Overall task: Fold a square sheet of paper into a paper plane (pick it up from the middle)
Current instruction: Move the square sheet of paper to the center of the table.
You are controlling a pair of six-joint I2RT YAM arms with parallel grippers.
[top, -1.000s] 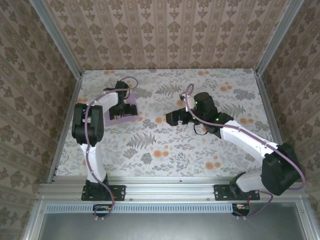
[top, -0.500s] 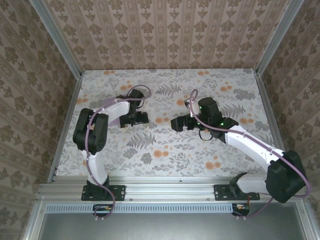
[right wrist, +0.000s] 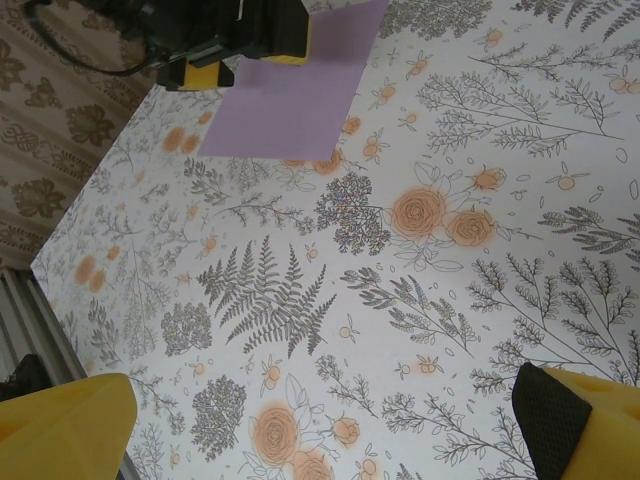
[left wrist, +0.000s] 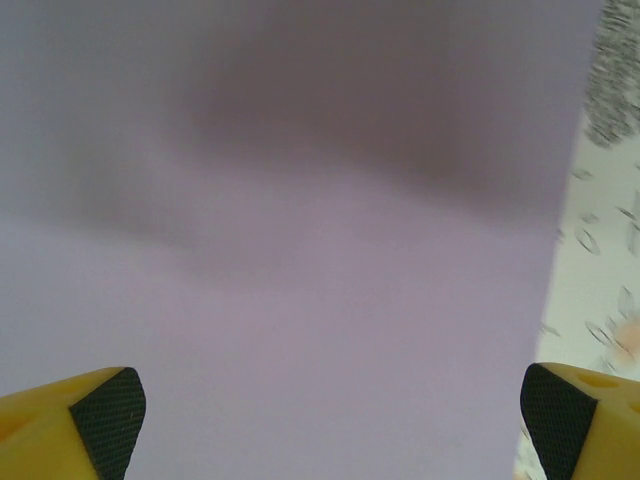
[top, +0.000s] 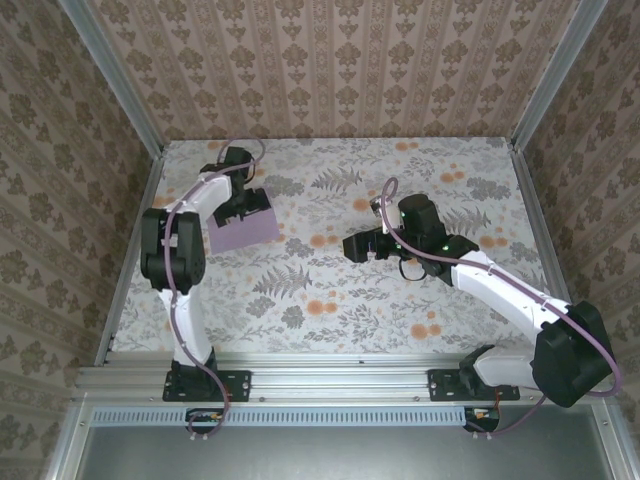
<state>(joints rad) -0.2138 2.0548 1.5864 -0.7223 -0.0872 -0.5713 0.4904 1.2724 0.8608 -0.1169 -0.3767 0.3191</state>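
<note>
Both claws spread wide; purple sheet lies flat on the far-left part of the table, partly under the L claw.

L to R: the thin, flat lavender-purple square sheet of paper (top: 247, 229) lies on the grey-and-orange floral tabletop (top: 330, 290), far-left area, unfolded, edges a bit skewed to the table's sides. The left gripper (top: 241, 204) hangs over the sheet's far part, jaws wide apart. In the L wrist view its yellow fingers w/ black pads (left wrist: 108, 408) sit at the two lower corners with plain purple paper across the gap betw. them. Can't tell if the pads touch it. Nothing pinched. Mid-table is bare floral print. Right of centre, the right gripper (top: 354, 246) points left toward the sheet, well apart from it, jaws also spread, nothing betw. them. Its wrist cam looks across ferns and orange flowers to the sheet (right wrist: 290, 85), with the L claw (right wrist: 240, 62) on its far side.
</note>
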